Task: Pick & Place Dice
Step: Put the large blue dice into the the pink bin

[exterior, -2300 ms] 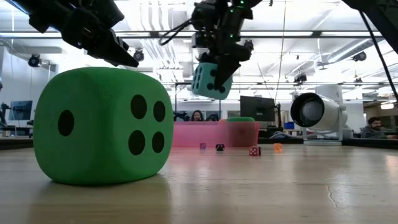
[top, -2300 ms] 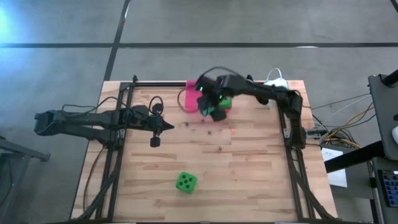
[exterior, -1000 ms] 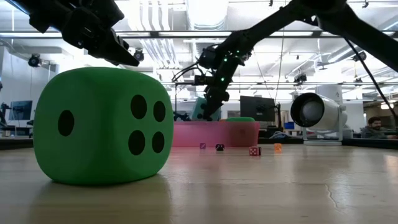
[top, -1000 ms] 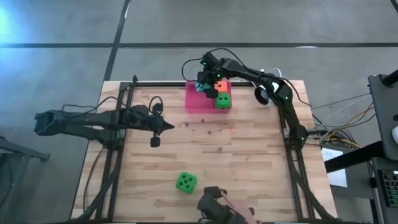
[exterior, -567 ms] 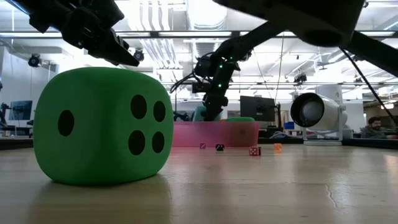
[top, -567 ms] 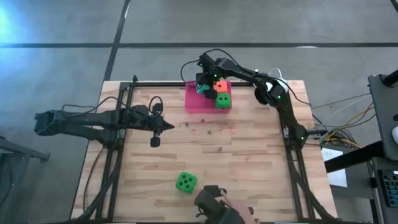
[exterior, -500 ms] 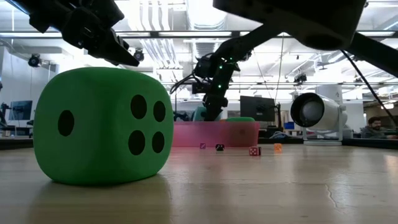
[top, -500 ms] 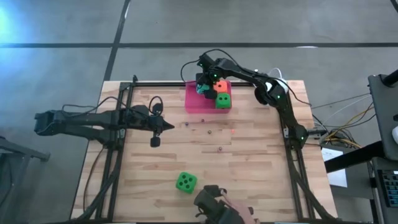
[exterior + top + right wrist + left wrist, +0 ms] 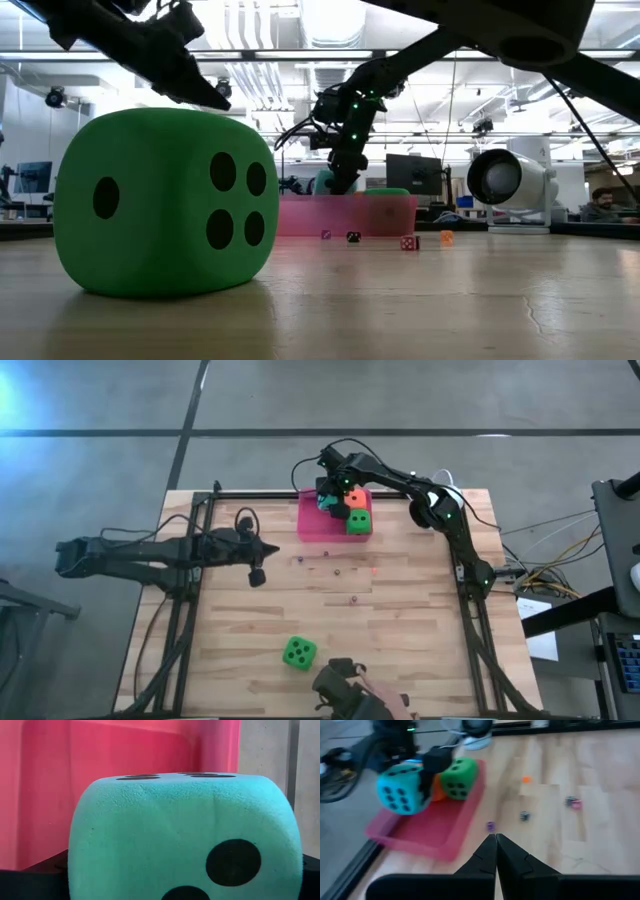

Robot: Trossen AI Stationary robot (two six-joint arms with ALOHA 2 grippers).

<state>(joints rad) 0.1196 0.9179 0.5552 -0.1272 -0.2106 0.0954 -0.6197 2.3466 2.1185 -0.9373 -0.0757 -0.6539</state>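
Since half a second ago the left gripper (image 9: 258, 576) has been sliding a little right and far over the desk (image 9: 400, 630), fingers pressed together and carrying nothing, while the right gripper (image 9: 326, 497) is staying put over the pink tray (image 9: 312, 528) at the far edge, spread wide around the teal die (image 9: 400, 788). That die is held partly above the tray's rim, beside the orange die (image 9: 354, 500) and a green die (image 9: 359, 521). The other green die (image 9: 299, 652) is lying near the desk's front edge, nearer the left gripper, toward its near right. The teal die is not yet resting on the tray floor; tiny dice (image 9: 524, 815) are scattered mid-desk, and a person's hand (image 9: 350, 700) is intruding at the near edge.
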